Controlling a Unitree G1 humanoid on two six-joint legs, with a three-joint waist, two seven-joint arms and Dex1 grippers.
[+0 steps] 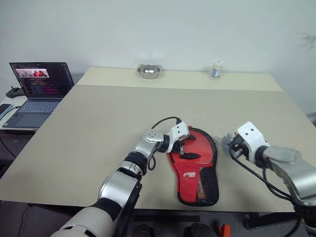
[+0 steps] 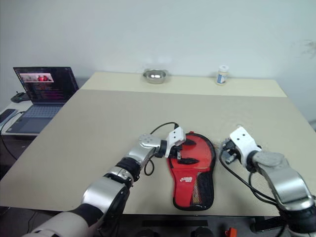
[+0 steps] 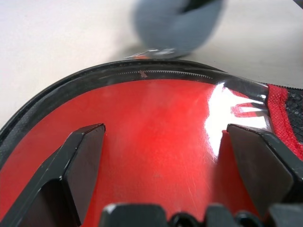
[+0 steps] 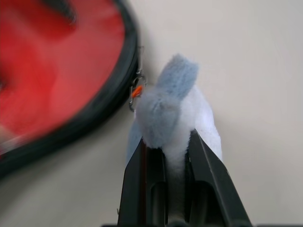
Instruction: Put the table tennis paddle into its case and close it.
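- On the bench point(image 1: 98, 123) I see the case point(image 1: 195, 168), long axis running 12 to 6, narrow handle end toward me.
- My left fingers point(image 3: 85, 156) spread wide over its red face.
- My right fingers point(image 4: 199, 161) pinch a pale fluffy tuft point(image 4: 165, 109) at the case's 3 o'clock.

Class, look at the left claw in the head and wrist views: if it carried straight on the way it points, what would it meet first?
Most likely the red face of the case. The left claw stands open just above it, angled down; how much gap remains is unclear.
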